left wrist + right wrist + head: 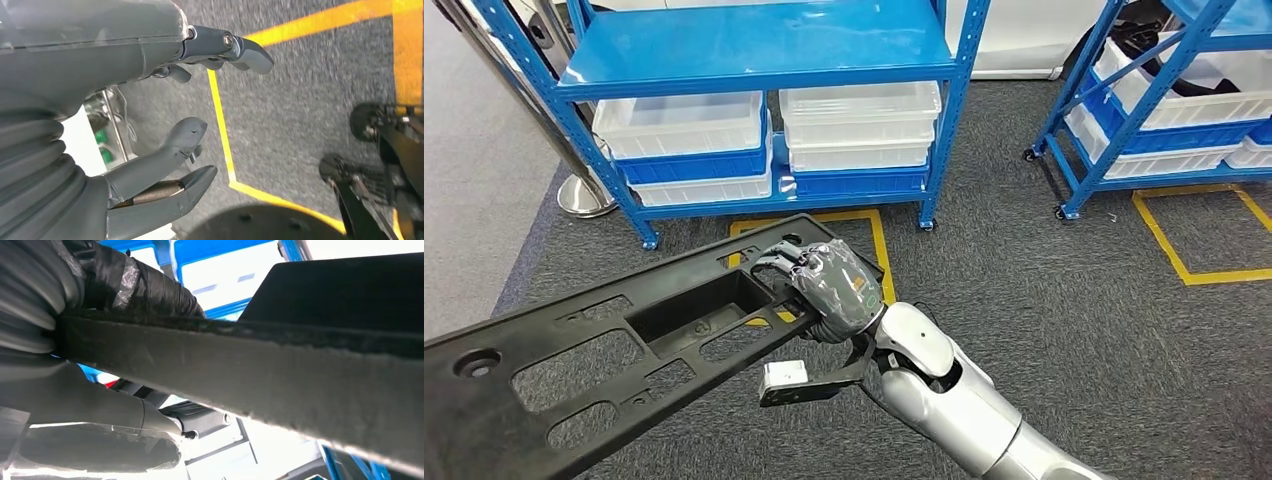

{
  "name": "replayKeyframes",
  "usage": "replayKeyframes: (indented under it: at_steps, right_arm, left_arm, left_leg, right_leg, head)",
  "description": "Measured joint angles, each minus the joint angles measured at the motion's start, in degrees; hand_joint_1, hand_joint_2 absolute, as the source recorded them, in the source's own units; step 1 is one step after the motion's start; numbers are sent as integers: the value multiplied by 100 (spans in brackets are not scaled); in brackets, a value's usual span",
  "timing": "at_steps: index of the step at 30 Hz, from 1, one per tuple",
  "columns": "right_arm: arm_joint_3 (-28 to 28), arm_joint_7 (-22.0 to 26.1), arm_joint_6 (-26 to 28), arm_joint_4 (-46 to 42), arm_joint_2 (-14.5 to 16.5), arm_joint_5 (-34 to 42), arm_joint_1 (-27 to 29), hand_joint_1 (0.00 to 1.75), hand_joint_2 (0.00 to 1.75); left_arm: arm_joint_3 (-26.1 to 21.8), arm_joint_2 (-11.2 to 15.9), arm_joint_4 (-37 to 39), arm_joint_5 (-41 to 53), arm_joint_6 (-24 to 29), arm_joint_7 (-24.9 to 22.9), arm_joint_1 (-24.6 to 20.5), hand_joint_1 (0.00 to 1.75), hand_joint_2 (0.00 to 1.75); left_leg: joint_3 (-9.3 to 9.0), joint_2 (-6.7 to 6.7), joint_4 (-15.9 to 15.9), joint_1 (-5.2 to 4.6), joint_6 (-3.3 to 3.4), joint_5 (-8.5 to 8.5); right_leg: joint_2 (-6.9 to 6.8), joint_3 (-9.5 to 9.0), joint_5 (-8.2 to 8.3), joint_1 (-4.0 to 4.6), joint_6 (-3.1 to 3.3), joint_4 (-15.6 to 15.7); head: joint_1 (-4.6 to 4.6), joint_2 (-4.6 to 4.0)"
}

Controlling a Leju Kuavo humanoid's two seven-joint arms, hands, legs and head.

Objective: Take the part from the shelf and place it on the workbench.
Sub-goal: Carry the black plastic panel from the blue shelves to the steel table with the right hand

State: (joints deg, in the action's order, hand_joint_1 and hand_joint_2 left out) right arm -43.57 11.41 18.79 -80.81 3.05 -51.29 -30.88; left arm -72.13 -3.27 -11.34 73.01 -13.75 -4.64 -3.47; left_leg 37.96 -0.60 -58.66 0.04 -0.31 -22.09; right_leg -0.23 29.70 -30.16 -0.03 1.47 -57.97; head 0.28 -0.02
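Right hand [829, 290] wrapped around the edge of the part [614, 350], fingers curled into a cutout near its end. Long, black, flat, full of openings; held off the floor [1044, 290], slanting down toward the lower left of the head view. Seen close and edge-on at the right wrist [280, 370], crossing in front of the fingers [150, 290]. Left hand [125, 125] hanging over grey carpet and yellow tape [222, 135], fingers apart, holding nothing. Blue shelf [764, 70] with white bins [859, 125] beyond the part, a second rack [1144, 120] to the right.
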Motion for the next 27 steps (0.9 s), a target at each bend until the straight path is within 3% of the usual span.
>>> replayKeyframes:
  at_steps: [2,4,5,6,7,8,10,11,13,14,16,17,19,21,22,23,25,27]
  right_arm:
    - [-4,-9,-11,2,7,2,-9,175,175]
    - [-10,-20,-14,4,15,2,-13,175,175]
    - [-13,-27,-15,9,17,2,-11,175,175]
    - [-15,-33,-15,15,17,2,-7,175,175]
    - [-18,-39,-16,19,17,2,-6,175,175]
    - [-21,-45,-18,22,17,2,-8,175,175]
    - [-24,-56,-22,22,22,3,-20,175,175]
    - [-27,-62,-26,22,29,3,-27,175,175]
    - [-42,-69,-43,22,41,4,-35,175,175]
    - [-51,-73,-57,22,46,4,-35,175,175]
    - [-59,-83,-86,22,44,4,-43,175,175]
    - [-60,-87,-96,22,44,4,-50,175,175]
    - [-61,-92,-109,26,44,4,-59,175,175]
    - [-61,-100,-115,39,42,4,-54,175,175]
    - [-61,-103,-116,46,41,4,-52,175,175]
    - [-61,-104,-116,51,41,4,-53,175,175]
    - [-61,-104,-116,51,43,4,-69,175,175]
    - [-62,-103,-115,50,46,4,-87,175,175]
  left_arm:
    - [-9,0,1,-13,8,7,4,0,175]
    - [-15,-2,2,-20,10,16,9,0,175]
    - [-21,-1,2,-21,11,19,9,0,175]
    - [-28,0,2,-21,11,22,8,0,175]
    - [-37,1,2,-21,11,23,8,0,175]
    - [-45,2,2,-21,11,24,9,0,175]
    - [-60,3,2,-21,10,25,10,0,175]
    - [-67,2,2,-21,10,25,12,0,175]
    - [-84,1,2,-23,9,24,13,0,175]
    - [-91,1,2,-25,9,23,9,0,175]
    - [-102,0,2,-27,5,23,-2,0,175]
    - [-104,0,2,-27,1,23,-1,0,175]
    - [-108,1,2,-28,-6,25,7,0,175]
    - [-110,2,2,-29,-8,25,13,0,175]
    - [-110,3,2,-29,-9,26,11,0,175]
    - [-111,3,2,-29,-9,26,8,0,175]
    - [-111,0,2,-31,-10,30,4,0,175]
    - [-111,-3,2,-34,-12,32,3,0,175]
  left_leg:
    - [120,17,-302,18,-67,-311]
    - [330,24,-993,59,-141,-788]
    - [406,23,-1310,79,-173,-925]
    - [403,23,-1469,98,-202,-956]
    - [284,26,-1397,117,-224,-876]
    - [56,46,-1099,140,-244,-726]
    - [-459,231,-310,176,-264,-544]
    - [-617,329,-50,182,-253,-519]
    - [-694,400,78,166,-201,-549]
    - [-681,346,90,169,-162,-535]
    - [-671,218,117,173,-61,-503]
    - [-662,150,134,171,-1,-485]
    - [-629,21,131,137,84,-468]
    - [-595,-110,111,105,110,-462]
    - [-583,-170,96,92,113,-461]
    - [-577,-227,80,82,112,-465]
    - [-572,-327,42,56,95,-481]
    - [-558,-418,14,25,56,-490]
  right_leg:
    - [9,54,118,-48,51,57]
    - [38,149,200,-52,66,56]
    - [62,197,233,-55,56,49]
    - [94,243,262,-62,41,37]
    - [134,284,284,-74,21,20]
    - [181,319,300,-90,1,-5]
    - [273,391,316,-119,-53,-64]
    - [317,426,330,-124,-90,-87]
    - [415,481,379,-122,-177,-100]
    - [466,497,402,-120,-218,-98]
    - [390,579,308,-117,-270,-226]
    - [293,680,164,-113,-283,-439]
    - [109,1003,-225,-112,-297,-1164]
    - [66,1227,-395,-112,-300,-1707]
    - [52,1195,-328,-110,-290,-1691]
    - [18,1041,-167,-103,-269,-1439]
    - [-208,609,135,-46,-196,-666]
    - [-395,404,228,20,-126,-227]
  head:
    - [-3,1]
    - [-5,1]
    - [-5,1]
    - [-5,1]
    - [-5,1]
    - [-6,2]
    - [-5,2]
    - [-6,2]
    - [-5,1]
    - [-5,2]
    - [-2,2]
    - [1,2]
    - [3,2]
    - [3,2]
    - [3,1]
    - [3,1]
    - [3,1]
    - [2,2]
